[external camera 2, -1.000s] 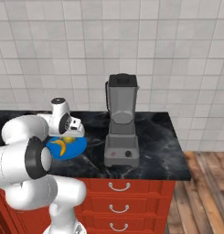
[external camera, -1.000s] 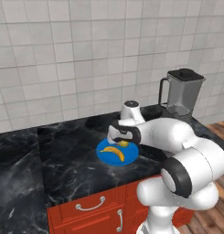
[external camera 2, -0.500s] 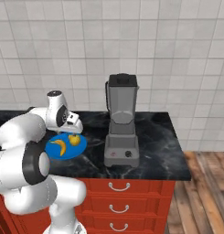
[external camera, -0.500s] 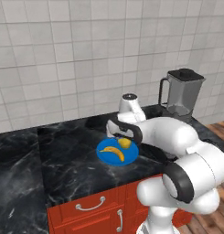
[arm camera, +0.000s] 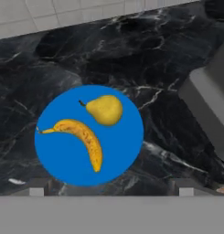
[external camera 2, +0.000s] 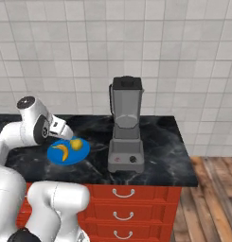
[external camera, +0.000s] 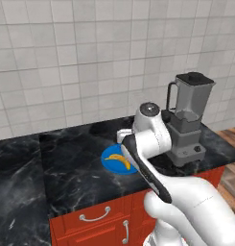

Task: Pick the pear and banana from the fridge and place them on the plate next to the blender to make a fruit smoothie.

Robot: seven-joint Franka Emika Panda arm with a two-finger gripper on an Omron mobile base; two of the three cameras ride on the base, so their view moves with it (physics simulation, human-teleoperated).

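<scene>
**Both fruits rest on the plate**

On the black marble table [external camera: 66,178], reading from left to right, we find the blue plate [arm camera: 127,151] first, then the blender [external camera 2: 126,127] just beside it on the right. Within the plate, the banana [arm camera: 81,139] lies to the left and below in the hand view, curved, with its stem end pointing left; the pear [arm camera: 104,109] sits to its upper right, close to the banana but apart from it, stem toward the left. Both lie wholly inside the plate's rim.

Our claw [arm camera: 109,188] hovers above the near edge of the plate with its jaws spread wide and nothing between them; the two fingertips [arm camera: 38,187] stand well apart at the bottom of the hand view. From the right base view we see the hand raised over the plate's left side.

We judge the placing step finished: pear and banana are on the plate next to the blender, as the task asks. What remains, in our view, is only to lift the arm clear without brushing the fruit or the blender jar.
</scene>
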